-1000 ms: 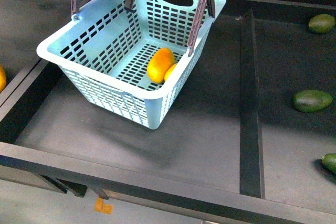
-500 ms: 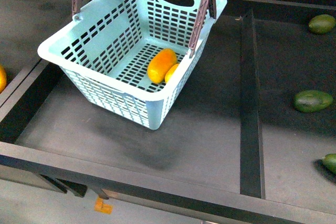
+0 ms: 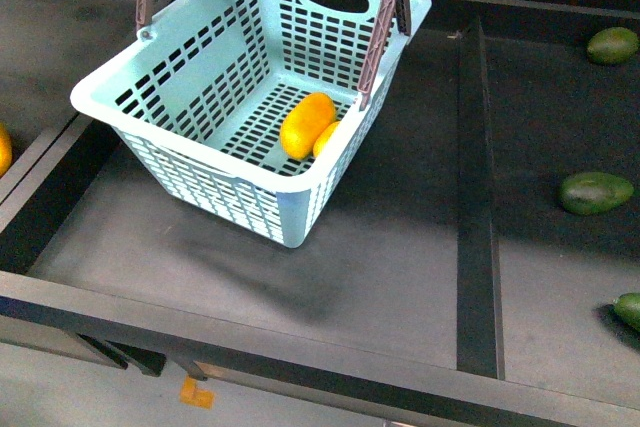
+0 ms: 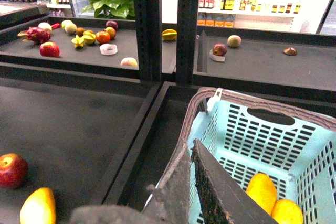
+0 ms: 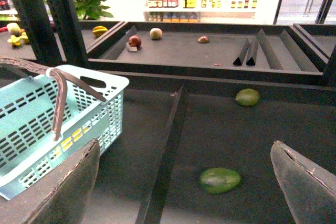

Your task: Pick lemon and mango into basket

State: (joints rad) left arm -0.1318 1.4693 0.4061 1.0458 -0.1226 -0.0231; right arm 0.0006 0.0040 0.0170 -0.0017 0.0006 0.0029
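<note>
The mango (image 3: 306, 124) lies on the slotted floor of the basket (image 3: 160, 107), and the lemon (image 3: 327, 137) lies touching it, tucked against the basket wall; only a small part of the lemon shows in the front view. In the left wrist view the same two fruits sit side by side just past the tips of the left gripper (image 4: 193, 153), whose two fingers are pressed together with nothing between them, hanging over the basket's rim. The basket's brown handles (image 3: 378, 17) stand raised, bound with a white tie at the top. The right gripper (image 5: 184, 182) is spread wide and empty; the basket lies off to one side of it and a green fruit (image 5: 220, 180) lies on the dark tray between its fingers, farther out, with a second green fruit (image 5: 247, 97) beyond that. Neither gripper appears in the front view. Well apart from the left gripper, a red apple (image 4: 11, 170) and a yellow fruit (image 4: 38, 208) rest on the neighbouring tray.
</note>
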